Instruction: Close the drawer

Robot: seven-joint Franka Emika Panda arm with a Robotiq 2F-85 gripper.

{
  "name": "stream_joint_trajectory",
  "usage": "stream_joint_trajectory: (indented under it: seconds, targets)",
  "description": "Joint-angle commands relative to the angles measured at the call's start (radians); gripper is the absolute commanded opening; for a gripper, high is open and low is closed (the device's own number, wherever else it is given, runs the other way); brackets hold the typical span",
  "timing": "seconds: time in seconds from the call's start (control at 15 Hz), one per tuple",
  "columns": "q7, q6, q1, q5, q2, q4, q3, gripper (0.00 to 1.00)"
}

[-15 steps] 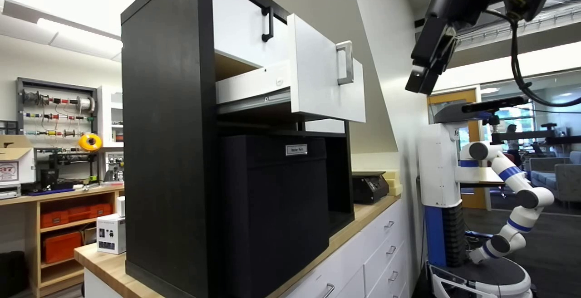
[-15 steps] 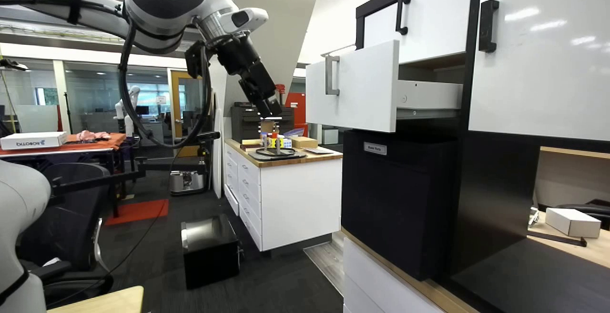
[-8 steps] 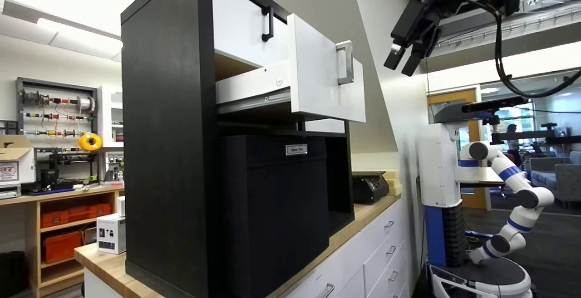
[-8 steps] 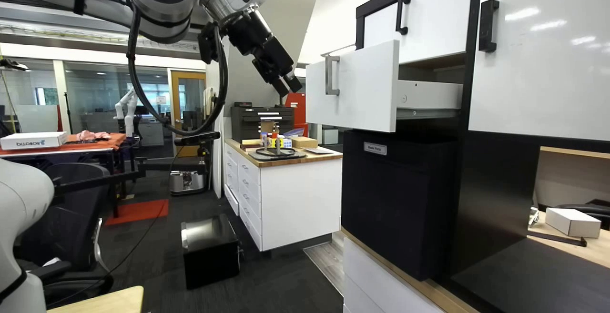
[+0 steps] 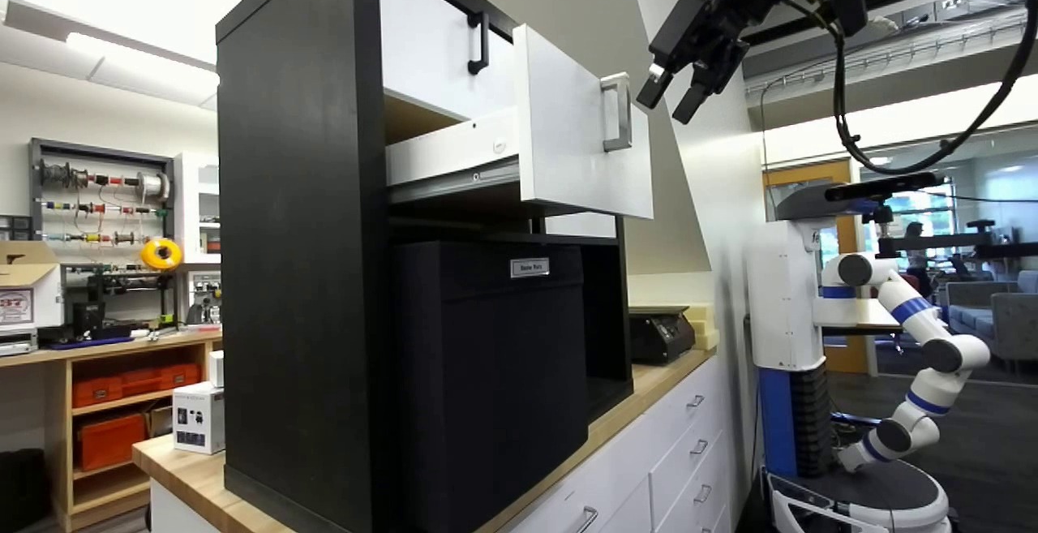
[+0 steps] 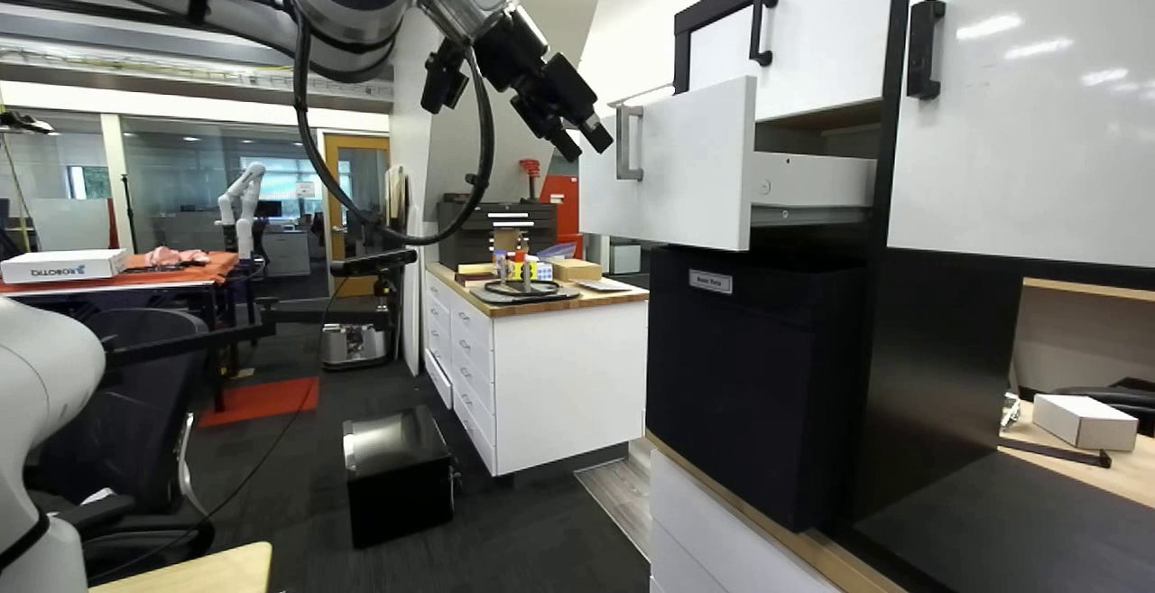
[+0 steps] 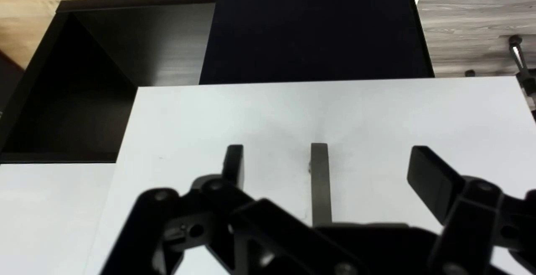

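Now that my spread gripper (image 5: 671,101) has come nearer, the drawer (image 5: 570,131) stands pulled out ahead of it, its handle (image 7: 320,178) between my fingers (image 7: 431,183) in the wrist view; a closing push seems due.

The drawer (image 5: 564,123) has a smooth, faintly glossy front, a handle (image 5: 624,111) of dull, brushed-looking metal and a runner (image 5: 454,182) of bare metal. The cabinet (image 5: 292,233) is satin-smooth; a white panel (image 6: 1020,142) on it is glossy, streaked with glare. The bin (image 5: 511,387) looks like matt cloth. The bench (image 5: 185,470) is pale, smooth wood, the box (image 5: 199,417) at its corner printed card. The jaws look matt.
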Motion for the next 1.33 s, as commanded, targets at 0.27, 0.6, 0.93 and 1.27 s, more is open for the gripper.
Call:
stream_joint_trajectory:
  seconds: [0.27, 0.6, 0.93, 1.27]
  targets:
    - [-0.025, 0.102, -0.010, -0.041, 0.107, 0.051, 0.005, 0.60]
    - [-0.028, 0.107, -0.010, -0.061, 0.109, 0.052, 0.006, 0.28]
    - [-0.024, 0.111, -0.014, -0.078, 0.112, 0.051, 0.008, 0.04]
    - [-0.027, 0.147, -0.022, -0.092, 0.168, 0.079, 0.008, 0.08]
